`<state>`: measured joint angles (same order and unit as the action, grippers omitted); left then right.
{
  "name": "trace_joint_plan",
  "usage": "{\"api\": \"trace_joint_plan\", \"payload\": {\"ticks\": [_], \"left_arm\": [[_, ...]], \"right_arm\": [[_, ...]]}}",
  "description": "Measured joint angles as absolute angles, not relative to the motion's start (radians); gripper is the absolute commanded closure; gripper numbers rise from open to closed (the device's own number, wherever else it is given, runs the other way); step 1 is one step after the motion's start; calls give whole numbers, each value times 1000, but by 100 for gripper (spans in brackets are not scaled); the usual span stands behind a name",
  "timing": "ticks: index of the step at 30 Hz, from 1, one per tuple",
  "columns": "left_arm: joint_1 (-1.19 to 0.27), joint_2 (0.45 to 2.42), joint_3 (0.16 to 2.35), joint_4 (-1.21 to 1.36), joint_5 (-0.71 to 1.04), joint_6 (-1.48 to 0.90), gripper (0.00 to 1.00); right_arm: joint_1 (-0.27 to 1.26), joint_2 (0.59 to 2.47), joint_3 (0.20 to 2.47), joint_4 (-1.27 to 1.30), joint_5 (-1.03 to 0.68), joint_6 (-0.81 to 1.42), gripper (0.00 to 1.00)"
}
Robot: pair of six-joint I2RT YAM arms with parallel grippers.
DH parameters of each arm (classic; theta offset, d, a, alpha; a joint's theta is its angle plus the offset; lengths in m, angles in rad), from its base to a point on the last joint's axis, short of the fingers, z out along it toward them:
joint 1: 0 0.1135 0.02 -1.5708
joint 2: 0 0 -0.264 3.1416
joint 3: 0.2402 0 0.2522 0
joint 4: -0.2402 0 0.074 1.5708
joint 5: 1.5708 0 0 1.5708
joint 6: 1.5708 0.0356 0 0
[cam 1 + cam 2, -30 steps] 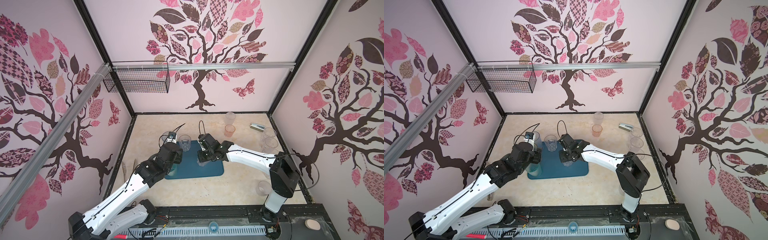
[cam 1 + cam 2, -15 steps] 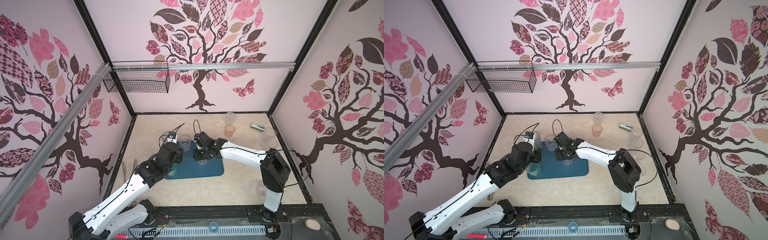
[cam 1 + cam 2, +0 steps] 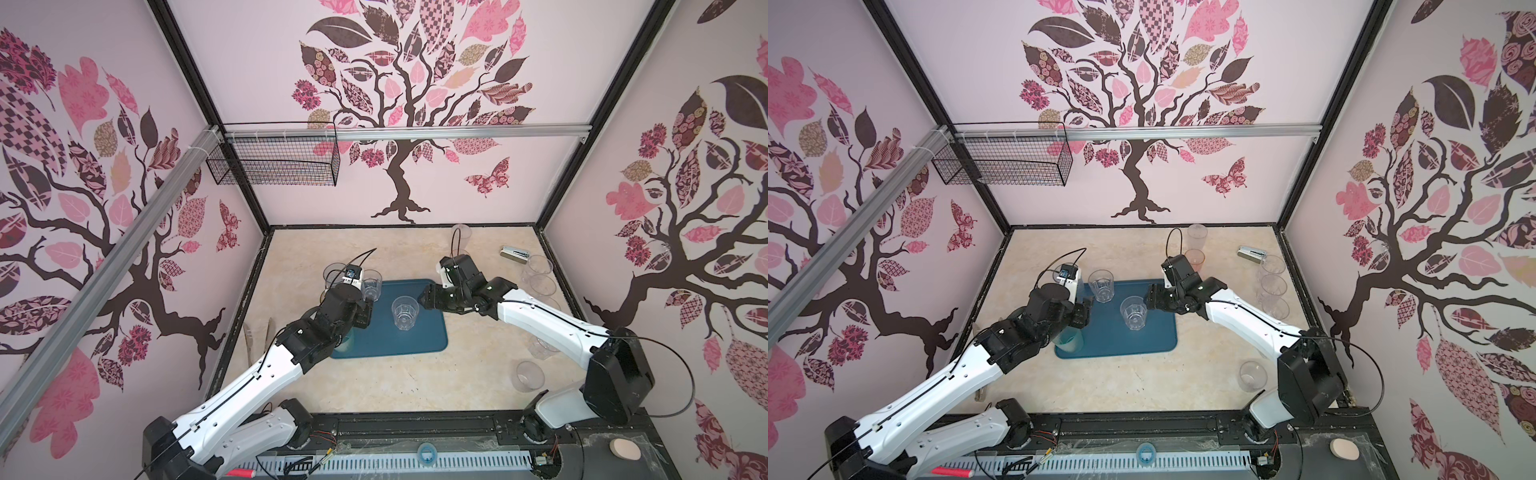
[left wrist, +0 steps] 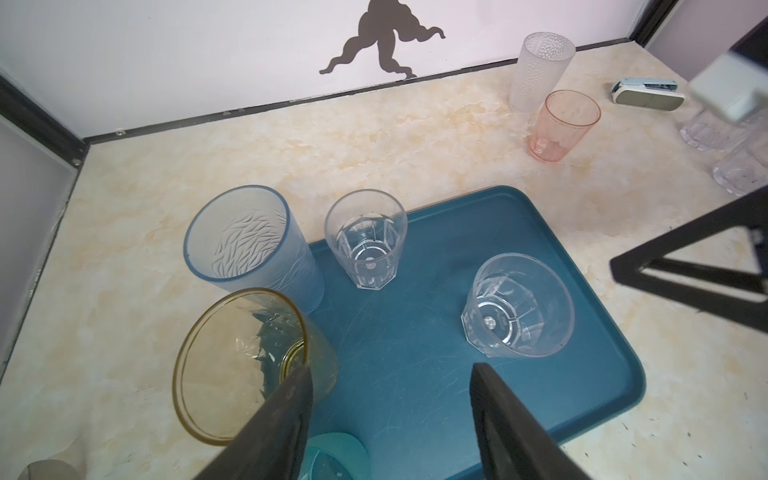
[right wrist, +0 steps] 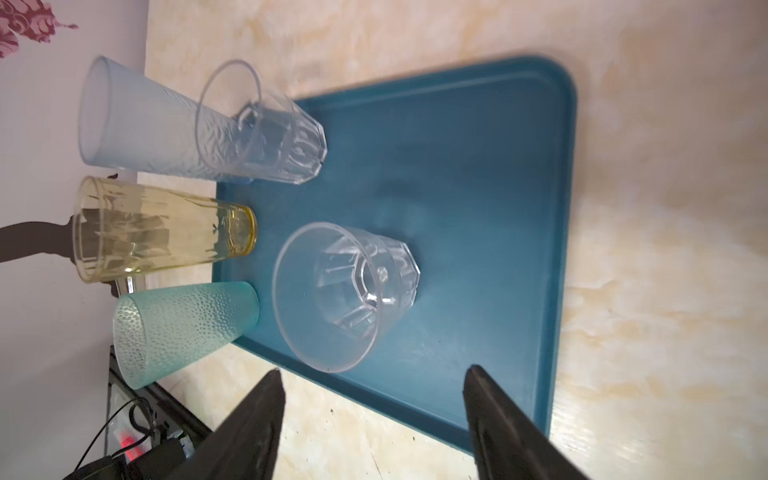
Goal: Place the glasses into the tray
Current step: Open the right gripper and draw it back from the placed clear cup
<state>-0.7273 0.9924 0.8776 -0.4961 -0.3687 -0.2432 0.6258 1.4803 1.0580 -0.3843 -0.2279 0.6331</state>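
Glasses (image 3: 405, 312) are standing one in the middle of the tray (image 3: 432, 345), others along its 9 o'clock edge and at the table's (image 3: 374, 386) 3 o'clock side. Both the right gripper (image 5: 374, 374) and the left gripper (image 4: 390, 370) are hanging open, holding nothing; the right, just at 3 o'clock of the middle glass, has drawn clear of it

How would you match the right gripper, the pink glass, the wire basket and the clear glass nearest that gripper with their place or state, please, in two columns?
Column one:
1. right gripper
2. pink glass
3. wire basket
4. clear glass nearest that gripper

Column two:
a. upright on the tray
b. hung at the rail high on the back wall
c. open, holding nothing
d. on the table, off the tray, beside a frosted glass

Pairs: 1-c; 2-d; 3-b; 4-a.
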Motion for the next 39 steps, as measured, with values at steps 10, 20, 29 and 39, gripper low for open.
{"api": "trace_joint_plan", "payload": {"ticks": [10,20,29,39], "left_arm": [[-727,995,849,-463,-308,-266,36],[-727,966,822,-455,-304,-265,36],[-727,944,822,-454,-313,-254,36],[-727,916,810,-453,-325,-236,35]], "right_arm": [[636,1565,981,-219,-422,787,19],[648,1702,1041,-144,-510,860,21],[715,1737,1061,-17,-528,966,22],[725,1753,1092,-48,-526,949,18]]}}
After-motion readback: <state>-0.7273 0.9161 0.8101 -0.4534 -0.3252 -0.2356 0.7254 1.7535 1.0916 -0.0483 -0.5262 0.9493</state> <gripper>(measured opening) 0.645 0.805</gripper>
